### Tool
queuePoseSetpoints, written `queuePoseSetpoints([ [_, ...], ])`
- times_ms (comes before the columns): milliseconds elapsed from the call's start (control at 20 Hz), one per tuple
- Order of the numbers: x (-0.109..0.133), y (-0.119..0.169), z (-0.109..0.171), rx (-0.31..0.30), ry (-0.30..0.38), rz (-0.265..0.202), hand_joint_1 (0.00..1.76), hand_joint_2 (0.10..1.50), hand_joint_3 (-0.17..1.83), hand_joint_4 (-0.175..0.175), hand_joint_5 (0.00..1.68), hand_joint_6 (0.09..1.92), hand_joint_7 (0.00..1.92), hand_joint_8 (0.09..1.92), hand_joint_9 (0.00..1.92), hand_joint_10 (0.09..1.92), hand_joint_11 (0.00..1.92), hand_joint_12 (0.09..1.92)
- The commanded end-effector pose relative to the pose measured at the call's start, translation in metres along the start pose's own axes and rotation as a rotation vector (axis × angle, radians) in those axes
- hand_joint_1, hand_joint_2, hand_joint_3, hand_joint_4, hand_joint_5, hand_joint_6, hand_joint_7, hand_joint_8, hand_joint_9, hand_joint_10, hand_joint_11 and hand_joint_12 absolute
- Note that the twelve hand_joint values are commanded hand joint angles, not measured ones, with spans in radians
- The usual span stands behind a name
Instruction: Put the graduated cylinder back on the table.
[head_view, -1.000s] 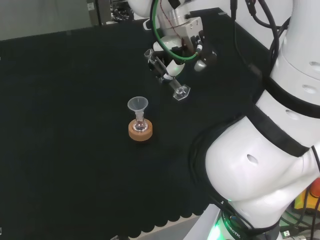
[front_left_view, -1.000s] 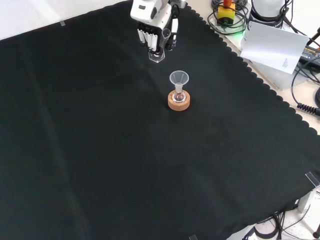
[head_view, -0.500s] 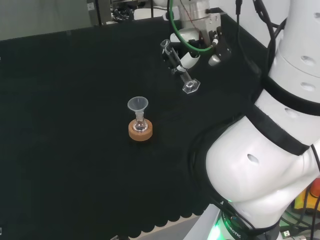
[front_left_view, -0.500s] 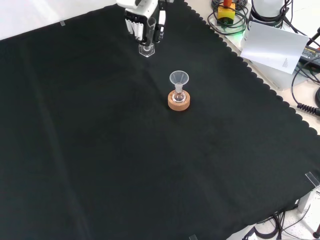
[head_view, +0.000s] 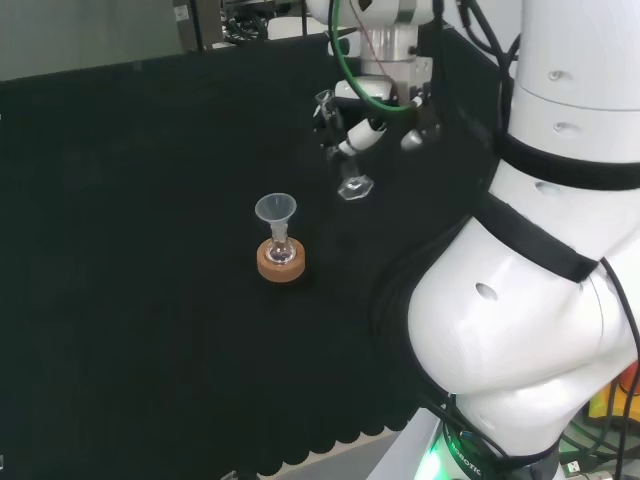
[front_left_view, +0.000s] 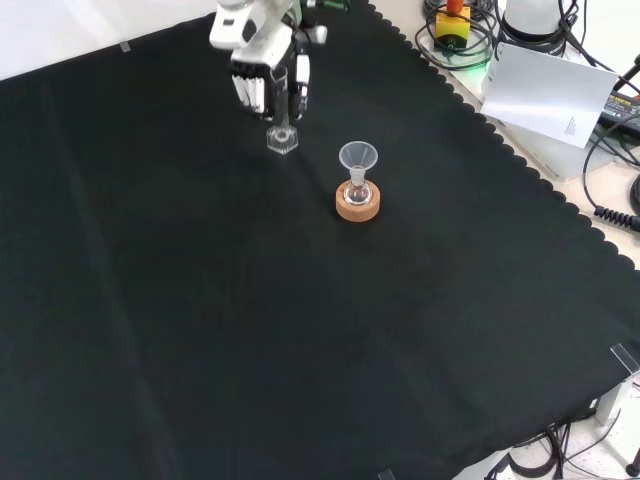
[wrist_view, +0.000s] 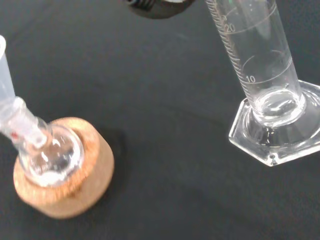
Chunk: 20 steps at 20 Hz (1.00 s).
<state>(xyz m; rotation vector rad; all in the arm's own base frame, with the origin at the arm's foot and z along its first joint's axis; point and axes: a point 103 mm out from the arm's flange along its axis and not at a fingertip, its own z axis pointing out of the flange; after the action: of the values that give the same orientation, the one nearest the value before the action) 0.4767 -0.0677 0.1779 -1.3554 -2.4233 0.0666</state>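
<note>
The hand (front_left_view: 262, 78) is shut on a clear graduated cylinder (front_left_view: 281, 128) with a hexagonal foot, held above the black cloth. In the head view the hand (head_view: 378, 95) grips the cylinder (head_view: 344, 160) tilted, its mouth up and to the left, its foot down. The wrist view has the cylinder (wrist_view: 272, 100) close up with its printed scale; it looks empty. To the cylinder's lower right in the front view stands a small round flask with a clear funnel (front_left_view: 357, 158) in its neck, on a cork ring (front_left_view: 357, 207).
Black cloth (front_left_view: 250, 330) covers the bench, its scalloped edge running along the front view's right. Beyond that edge lie a white sheet (front_left_view: 548, 92) and cables (front_left_view: 615, 180). The arm's big white links (head_view: 530, 300) stand at the head view's right.
The hand has carried the cylinder leftward and lower in the front view, away from the cloth's far edge. In the head view it swung farther off, then back left. Flask and funnel stayed put.
</note>
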Motion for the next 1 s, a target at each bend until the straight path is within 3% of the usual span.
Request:
queuePoseSetpoints([
  [50, -0.012, 0.030, 0.003, -0.133, 0.027, -0.041, 1.25, 1.13, 0.00, -0.175, 0.95, 1.06, 0.97, 1.05, 1.41, 0.09, 1.19, 0.77],
  [250, -0.013, 0.037, 0.003, -0.172, 0.032, -0.041, 1.25, 1.13, 0.00, -0.175, 0.94, 1.06, 0.97, 1.05, 1.40, 0.09, 1.19, 0.77],
  [1000, -0.022, 0.069, 0.021, -0.184, 0.070, -0.015, 1.25, 1.13, 0.00, -0.175, 0.94, 1.08, 0.96, 1.06, 1.40, 0.09, 1.18, 0.78],
])
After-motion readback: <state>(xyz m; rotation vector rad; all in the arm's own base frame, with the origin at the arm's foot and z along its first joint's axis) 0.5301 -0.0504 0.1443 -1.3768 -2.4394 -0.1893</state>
